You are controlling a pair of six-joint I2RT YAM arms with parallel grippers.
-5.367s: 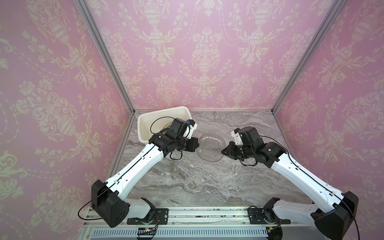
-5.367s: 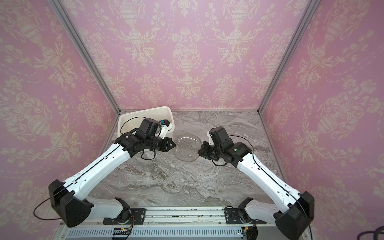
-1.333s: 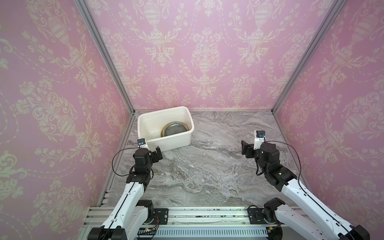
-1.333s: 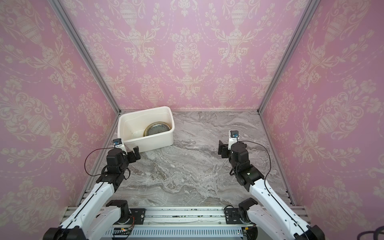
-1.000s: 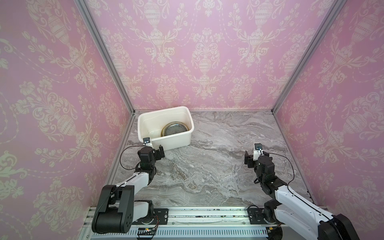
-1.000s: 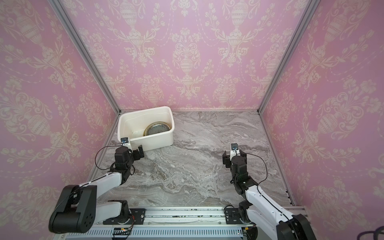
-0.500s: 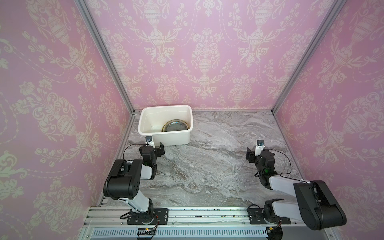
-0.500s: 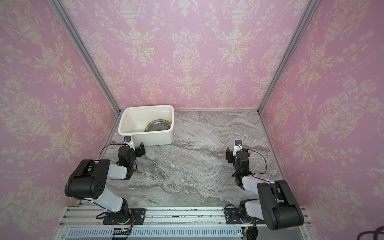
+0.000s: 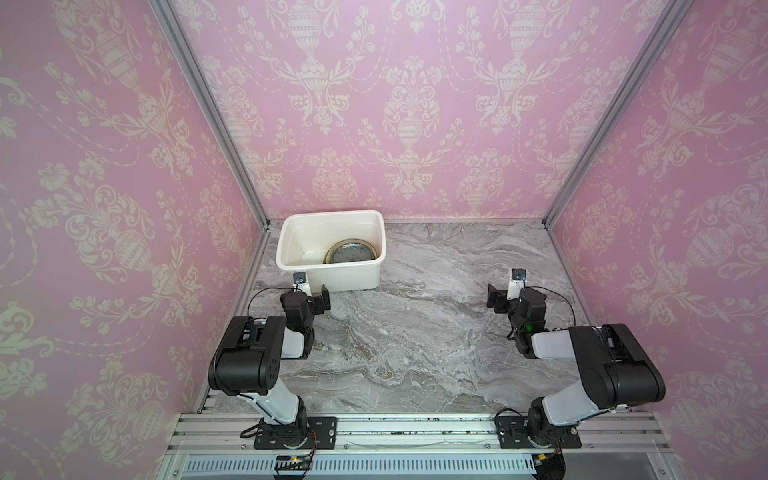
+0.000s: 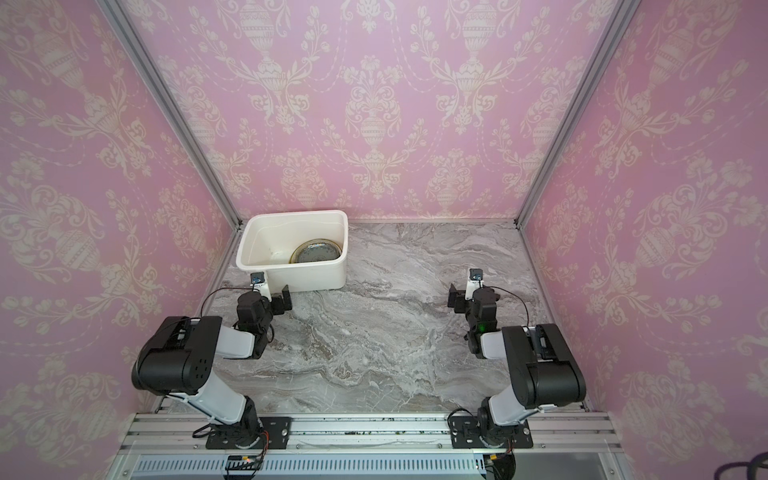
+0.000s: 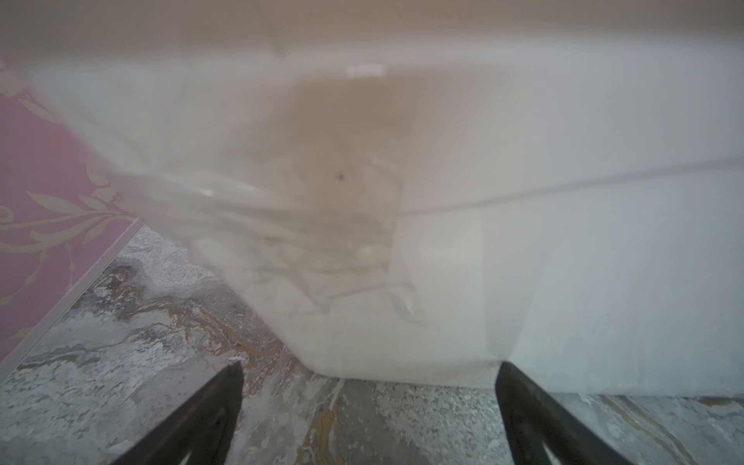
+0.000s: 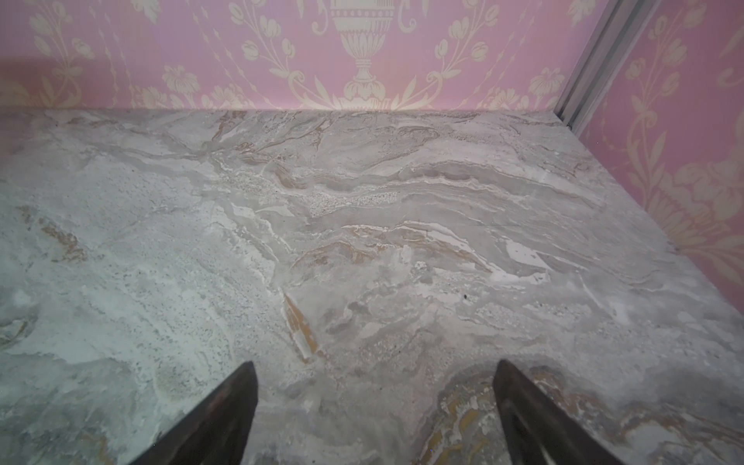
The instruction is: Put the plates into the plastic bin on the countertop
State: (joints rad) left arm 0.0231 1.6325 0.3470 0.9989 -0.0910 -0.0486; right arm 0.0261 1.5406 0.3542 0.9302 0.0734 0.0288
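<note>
Your left claw [image 11: 370, 365] is gaping empty just beside the front wall of the plastic bin [image 9: 340, 280]; your right claw [image 12: 375, 361] is gaping empty over the countertop [image 9: 415, 332]. The plates [image 9: 352, 252] are lying inside the bin, at the countertop's back left corner; none are showing outside, so you're likely finishing.

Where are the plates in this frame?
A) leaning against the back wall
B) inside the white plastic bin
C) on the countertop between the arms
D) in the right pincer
B: the plates lie inside the plastic bin, toward its right end in a top view.
</note>
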